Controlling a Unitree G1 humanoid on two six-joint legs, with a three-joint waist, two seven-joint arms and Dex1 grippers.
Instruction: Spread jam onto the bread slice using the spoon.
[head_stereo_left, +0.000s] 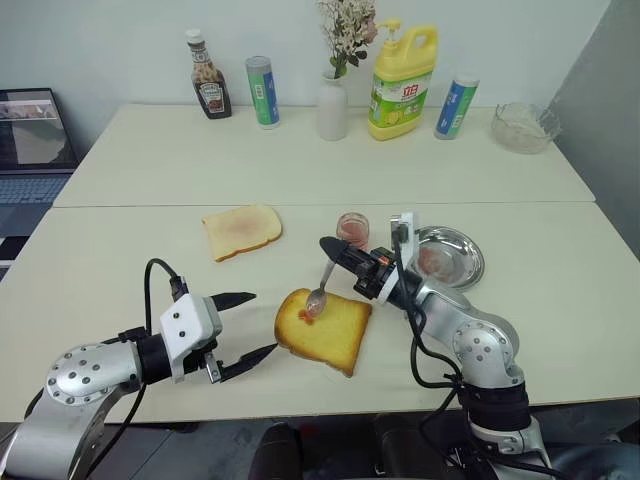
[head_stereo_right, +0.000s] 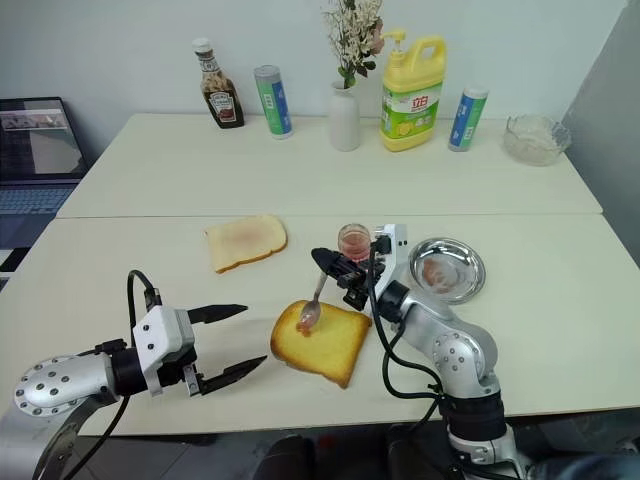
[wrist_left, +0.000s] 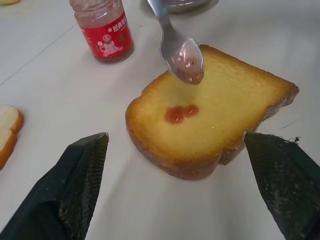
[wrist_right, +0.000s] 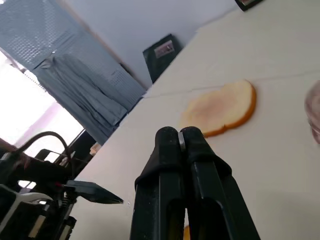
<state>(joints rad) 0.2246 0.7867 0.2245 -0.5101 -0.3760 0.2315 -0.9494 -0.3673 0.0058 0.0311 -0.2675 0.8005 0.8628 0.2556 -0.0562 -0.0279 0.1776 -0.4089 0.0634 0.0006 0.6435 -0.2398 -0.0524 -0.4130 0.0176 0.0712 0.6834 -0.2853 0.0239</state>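
The golden bread slice (head_stereo_left: 330, 330) lies near the table's front edge, with two small red jam blobs (wrist_left: 181, 113) on its top. Behind it stands the small jam jar (head_stereo_left: 352, 228). My right gripper (head_stereo_left: 332, 250) is shut on the handle of the spoon (head_stereo_left: 322, 288). The spoon slants down so that its jam-smeared bowl (wrist_left: 186, 62) hovers just over the slice's left part. In the right wrist view the two fingers (wrist_right: 167, 150) press together with a sliver of metal between them. My left gripper (head_stereo_left: 262, 322) stands open just left of the slice, touching nothing.
A paler slice with a pinkish smear (head_stereo_left: 241, 230) lies to the left behind. A round steel dish (head_stereo_left: 462, 272) sits right of the right gripper. Along the far edge stand a ketchup bottle (head_stereo_left: 209, 88), two tubes, a vase (head_stereo_left: 332, 108), a yellow bottle (head_stereo_left: 403, 80) and a glass bowl (head_stereo_left: 524, 126).
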